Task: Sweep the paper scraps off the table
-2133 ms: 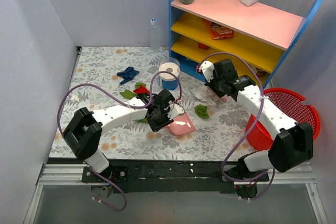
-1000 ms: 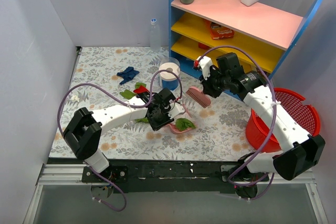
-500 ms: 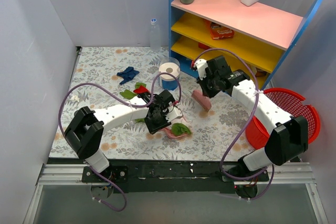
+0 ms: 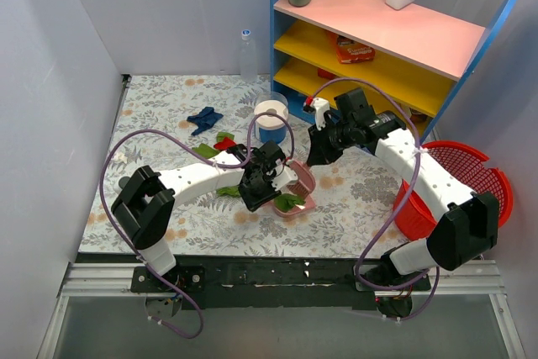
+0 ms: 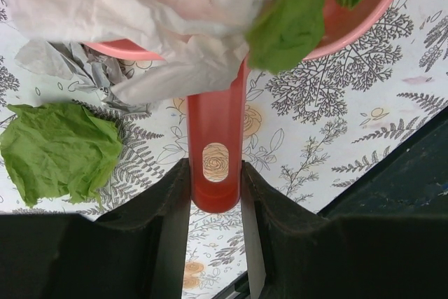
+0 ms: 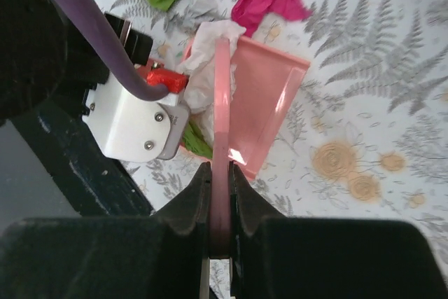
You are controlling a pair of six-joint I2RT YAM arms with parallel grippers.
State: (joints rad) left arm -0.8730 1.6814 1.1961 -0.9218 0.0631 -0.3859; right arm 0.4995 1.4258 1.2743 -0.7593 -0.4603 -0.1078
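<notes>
Left fingers clamp a dustpan, right fingers a brush, over the leaf-printed table beside shelves.

The top camera sits high behind both arm bases, looking down and forward over the whole desk and blue shelf. The wrist cameras look down at close range past the left fingers and right fingers. All three views share the pink dustpan.

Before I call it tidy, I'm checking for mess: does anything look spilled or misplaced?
Yes. White paper droops over the rim of the dustpan by its handle, half out. A green scrap lies on the table beside the handle, outside the pan.
</notes>
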